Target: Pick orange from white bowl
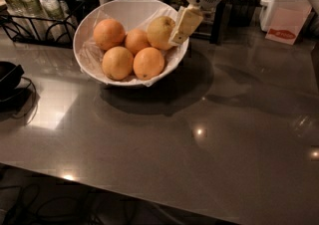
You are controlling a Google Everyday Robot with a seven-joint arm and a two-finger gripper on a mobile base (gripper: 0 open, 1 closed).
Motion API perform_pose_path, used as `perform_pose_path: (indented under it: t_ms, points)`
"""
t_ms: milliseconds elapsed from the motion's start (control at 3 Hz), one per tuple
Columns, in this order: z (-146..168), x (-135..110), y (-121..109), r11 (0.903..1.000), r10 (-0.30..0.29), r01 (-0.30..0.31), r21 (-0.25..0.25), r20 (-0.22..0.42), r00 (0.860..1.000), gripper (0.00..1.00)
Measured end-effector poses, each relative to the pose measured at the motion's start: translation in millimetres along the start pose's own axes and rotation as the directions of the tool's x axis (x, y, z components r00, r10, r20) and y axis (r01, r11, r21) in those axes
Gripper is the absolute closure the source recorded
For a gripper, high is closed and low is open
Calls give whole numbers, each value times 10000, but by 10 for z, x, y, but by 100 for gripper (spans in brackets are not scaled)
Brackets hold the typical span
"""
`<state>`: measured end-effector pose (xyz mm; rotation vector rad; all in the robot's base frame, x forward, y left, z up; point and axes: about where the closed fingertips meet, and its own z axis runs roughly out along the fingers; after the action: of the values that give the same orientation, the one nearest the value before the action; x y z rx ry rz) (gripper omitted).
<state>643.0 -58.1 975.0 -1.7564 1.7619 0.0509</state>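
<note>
The white bowl (pixel 83 58), lined with crinkled thin plastic, stands at the back left of the grey counter. It holds several smooth deep-orange fruits and the orange (pixel 158 32), a pale yellowish fruit at the bowl's right rear. My gripper (pixel 176 37) reaches down from the upper right over the bowl's right rim. Its cream-coloured end lies right against the right side of the orange. The orange rests among its neighbours in the bowl.
A black wire rack (pixel 35 20) with cups stands behind the bowl at the left. A black object with a cable (pixel 7 77) lies at the left edge. A white appliance with a red-marked label (pixel 285 15) stands at the back right.
</note>
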Motion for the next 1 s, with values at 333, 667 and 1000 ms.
perform_pose_path:
  t_ms: [333,667,1000]
  points:
    - [132,29,-86,9999,34,-33,-135,65,10000,19]
    - [141,31,-93,9999,39,-38,-138,73,10000,16]
    - [143,31,-94,9999,41,-40,-138,78,10000,12]
